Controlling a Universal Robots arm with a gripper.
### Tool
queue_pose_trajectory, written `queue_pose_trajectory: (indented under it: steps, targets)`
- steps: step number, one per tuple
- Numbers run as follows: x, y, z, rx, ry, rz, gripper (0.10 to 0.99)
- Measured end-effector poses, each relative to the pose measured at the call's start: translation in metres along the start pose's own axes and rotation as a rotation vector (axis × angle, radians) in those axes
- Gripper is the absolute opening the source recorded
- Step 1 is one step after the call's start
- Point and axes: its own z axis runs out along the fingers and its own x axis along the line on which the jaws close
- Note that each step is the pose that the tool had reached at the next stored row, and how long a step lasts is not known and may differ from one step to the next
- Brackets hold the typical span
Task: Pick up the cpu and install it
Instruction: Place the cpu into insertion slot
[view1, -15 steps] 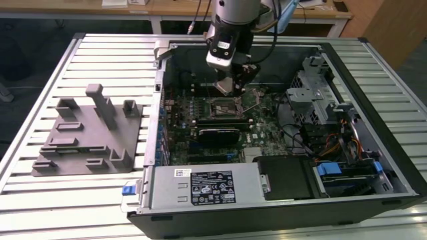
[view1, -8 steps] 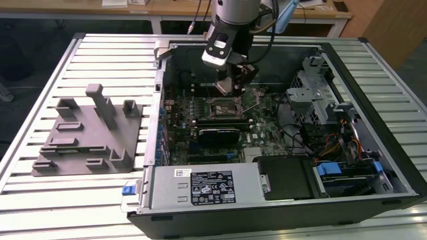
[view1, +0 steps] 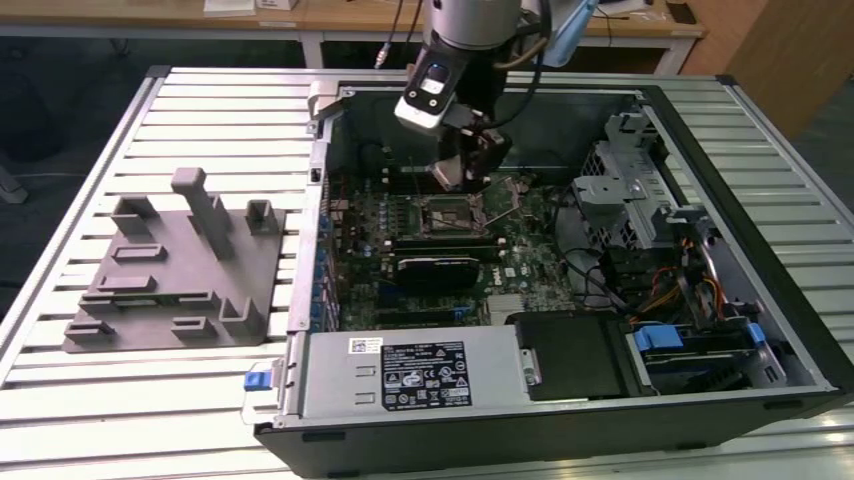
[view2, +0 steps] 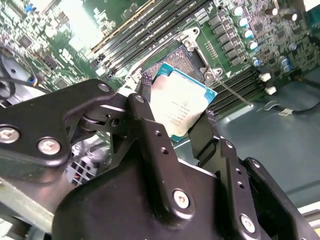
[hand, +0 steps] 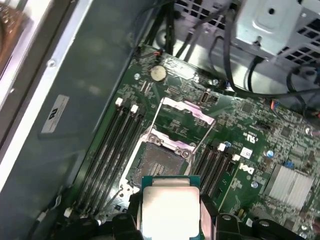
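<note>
The tool (view2: 176, 106) pinches the cpu (view2: 183, 99) by two opposite edges, holding it above the open socket (hand: 157, 167) of the motherboard (hand: 250, 132) inside the computer case (view1: 400, 447) on the worktop (view1: 200, 120).

Fine print, none of it legible, stands on the black-and-white label (view1: 427, 372) of the silver metal power supply box (view1: 330, 386) (a small white sticker (view1: 366, 346) sits just beside it), the pale silver square cpu (view2: 181, 103), and a white rectangular sticker (hand: 54, 114) on the grey sheet-metal case wall (hand: 95, 75)
</note>
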Motion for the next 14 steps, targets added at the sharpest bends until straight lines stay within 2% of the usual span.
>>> queue_pose_trajectory:
  steps: [14]
  targets:
    - [0.0000, -0.0001, 0.0017, -0.002, -0.0083, 0.248, 0.541]
